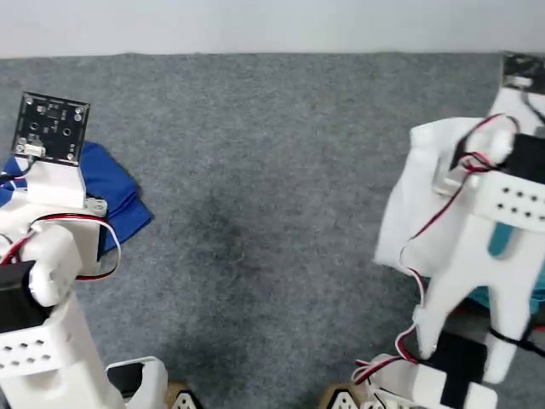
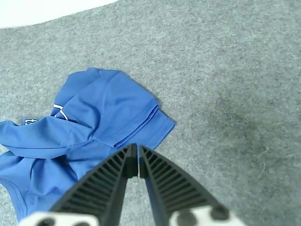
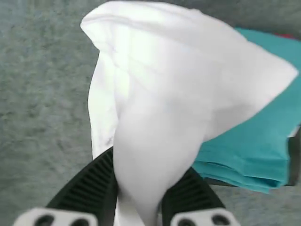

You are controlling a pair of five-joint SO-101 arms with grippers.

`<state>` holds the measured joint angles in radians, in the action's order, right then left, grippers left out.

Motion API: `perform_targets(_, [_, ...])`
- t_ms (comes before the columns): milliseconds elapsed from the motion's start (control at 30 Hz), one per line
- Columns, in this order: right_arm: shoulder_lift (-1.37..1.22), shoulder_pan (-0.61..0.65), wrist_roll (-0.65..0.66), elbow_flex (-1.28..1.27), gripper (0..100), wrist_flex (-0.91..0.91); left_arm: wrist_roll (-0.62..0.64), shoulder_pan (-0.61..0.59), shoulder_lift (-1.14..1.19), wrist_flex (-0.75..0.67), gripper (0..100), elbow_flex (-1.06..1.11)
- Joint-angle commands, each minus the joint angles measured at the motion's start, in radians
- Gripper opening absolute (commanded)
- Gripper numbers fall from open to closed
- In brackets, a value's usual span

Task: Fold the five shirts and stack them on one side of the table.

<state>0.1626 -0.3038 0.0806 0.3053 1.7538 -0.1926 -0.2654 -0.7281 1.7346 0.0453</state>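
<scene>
High view shows the grey table as one wide stretch of matted surface between the two arms, running back to its far edge, where a white strip begins. Cloth sits at both sides. The white shirt is at the right side of the table, bunched and drawn up into a peak. It drapes partly over a folded teal shirt that lies flat close to the right edge. The blue shirt lies crumpled and unfolded at the left side, partly under the left arm, with one sleeve hem turned toward the middle of the table. The right gripper pinches a thick fold of the white shirt between its black fingers. The left gripper has its jaws pressed together on nothing, its tips over the blue shirt's edge; whether they touch the cloth cannot be told.
</scene>
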Motion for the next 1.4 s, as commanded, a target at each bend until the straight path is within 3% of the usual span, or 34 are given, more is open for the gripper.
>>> perform_targets(0, [0.053, -0.081, 0.089, 0.063, 0.8, 0.015, 0.000, 0.003, -0.020, 0.017, 2, -0.004])
perform_targets(533, [-0.263, -0.326, 0.324, 0.060, 1.5, -0.303, 0.000, 0.005, -0.020, 0.017, 2, -0.005])
perform_targets(667, [-0.317, -0.364, 0.379, 0.071, 14.7, -0.354, 0.000, 0.005, -0.020, 0.018, 2, -0.005])
perform_targets(767, [-0.317, -0.387, 0.327, 0.140, 25.5, -0.349, 0.000, 0.005, -0.020, 0.018, 2, -0.005])
perform_targets(833, [-0.317, -0.389, 0.287, 0.183, 27.1, -0.338, 0.000, 0.005, -0.020, 0.018, 2, -0.004])
perform_targets(1067, [-0.320, -0.320, 0.267, 0.259, 24.3, -0.133, 0.000, 0.005, -0.020, 0.018, 2, -0.004])
perform_targets(1233, [-0.378, -0.283, 0.272, 0.258, 0.0, -0.176, 0.000, 0.005, -0.020, 0.018, 2, -0.004])
perform_targets(1367, [-0.499, -0.245, 0.264, 0.258, 3.6, -0.237, 0.000, 0.005, -0.020, 0.018, 2, -0.004])
